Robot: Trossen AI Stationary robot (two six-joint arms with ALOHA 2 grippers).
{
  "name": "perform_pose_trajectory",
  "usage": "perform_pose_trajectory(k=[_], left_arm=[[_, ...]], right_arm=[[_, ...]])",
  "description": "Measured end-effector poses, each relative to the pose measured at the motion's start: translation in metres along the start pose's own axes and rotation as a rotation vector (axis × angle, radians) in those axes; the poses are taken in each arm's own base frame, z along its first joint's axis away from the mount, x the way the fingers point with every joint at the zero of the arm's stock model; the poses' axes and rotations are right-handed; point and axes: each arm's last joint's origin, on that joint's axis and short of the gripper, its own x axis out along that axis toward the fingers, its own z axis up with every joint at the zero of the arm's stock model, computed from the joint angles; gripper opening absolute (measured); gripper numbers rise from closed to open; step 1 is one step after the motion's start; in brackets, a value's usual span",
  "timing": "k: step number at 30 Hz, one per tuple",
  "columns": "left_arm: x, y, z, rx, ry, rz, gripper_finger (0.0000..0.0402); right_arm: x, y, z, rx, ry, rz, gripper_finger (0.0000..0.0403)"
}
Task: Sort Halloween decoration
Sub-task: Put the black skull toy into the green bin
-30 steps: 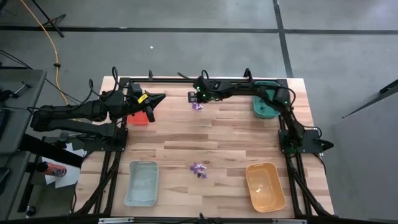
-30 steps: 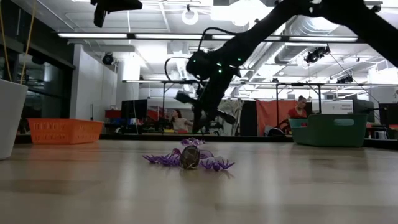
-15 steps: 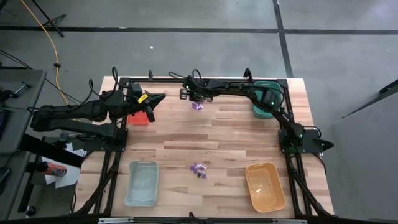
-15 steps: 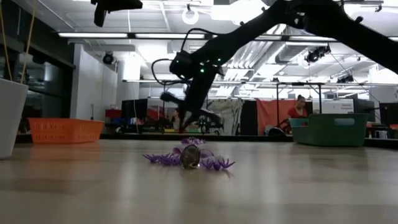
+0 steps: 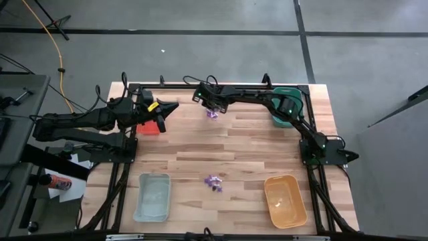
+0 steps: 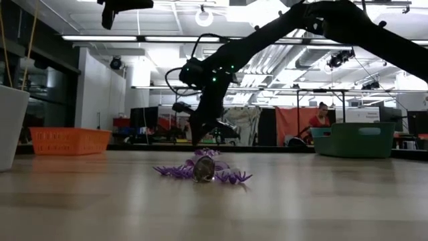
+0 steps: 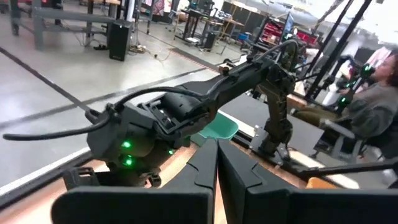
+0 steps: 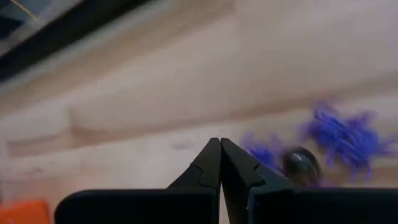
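Right claw (image 5: 212, 107): closed and empty, stretched across to the top centre of the high view, hanging just above the far heap of decorations; seen from its own wrist with fingertips (image 8: 219, 149) pressed together.
Left claw (image 5: 172, 105): closed and empty, held above the counter at upper left of the high view, just beside the red tray; fingertips (image 7: 216, 149) meet in its wrist view.
Far decorations (image 5: 212, 114): small purple heap at top centre of the counter; blurred purple pieces and one dark round piece (image 8: 301, 164) in the right wrist view.
Near decorations (image 5: 214, 181): second purple heap at lower centre, between the pale blue tray and the orange tray; front and centre in the low view (image 6: 204, 170).
Red tray (image 5: 150, 126): upper left, partly under the left arm.
Green tray (image 5: 283, 115): upper right.
Pale blue tray (image 5: 153, 197): lower left.
Orange tray (image 5: 285, 200): lower right.
Counter (image 5: 247, 150): pale wooden planks.
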Motion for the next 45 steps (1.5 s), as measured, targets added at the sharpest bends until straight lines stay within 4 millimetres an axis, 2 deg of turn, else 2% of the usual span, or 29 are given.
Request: perform_pose_trajectory(k=[5,7,9,11,13,18,21,25,30,33,36,39,45], left_arm=[[0.000,0.000,0.000,-0.077,0.000,0.000,0.0001],[0.000,0.000,0.000,-0.077,-0.001,0.000,0.0001],[0.000,0.000,0.000,-0.078,-0.001,0.000,0.0001],[0.000,0.000,0.000,-0.077,-0.001,0.000,0.0001],[0.002,0.000,-0.001,-0.069,0.007,0.004,0.0001],[0.023,0.003,-0.012,-0.108,0.079,0.046,0.0001],[0.042,0.008,-0.023,-0.106,0.170,0.041,0.0001],[0.068,0.022,-0.039,-0.119,0.273,0.088,0.0001],[0.112,0.050,-0.054,-0.119,0.423,0.153,0.0000],[0.148,0.065,-0.060,-0.111,0.532,0.161,0.0000],[0.180,0.082,-0.073,-0.090,0.682,0.234,0.0000],[0.209,0.099,-0.086,-0.104,0.770,0.321,0.0000],[0.252,0.130,-0.103,-0.166,0.821,0.407,0.0000]], right_arm=[[-0.023,-0.006,-0.002,-0.055,-0.018,-0.207,0.0000],[-0.025,-0.013,-0.003,-0.073,-0.031,-0.296,0.0000],[-0.022,-0.016,-0.003,-0.085,0.010,-0.294,0.0000],[-0.023,-0.021,-0.004,-0.180,0.022,-0.340,0.0000],[-0.037,-0.026,-0.007,-0.300,-0.038,-0.442,0.0000],[-0.103,-0.026,-0.002,-0.638,-0.085,-0.546,0.0000],[-0.150,-0.028,0.011,-0.735,-0.162,-0.588,0.0000],[-0.231,-0.037,0.032,-0.732,-0.278,-0.545,0.0000],[-0.330,-0.060,0.049,-0.652,-0.417,-0.354,0.0000],[-0.374,-0.077,0.050,-0.590,-0.458,-0.244,0.0000],[-0.406,-0.094,0.048,-0.547,-0.481,-0.148,0.0000],[-0.427,-0.105,0.044,-0.546,-0.497,-0.087,0.0000],[-0.436,-0.110,0.035,-0.579,-0.488,-0.041,0.0000]])
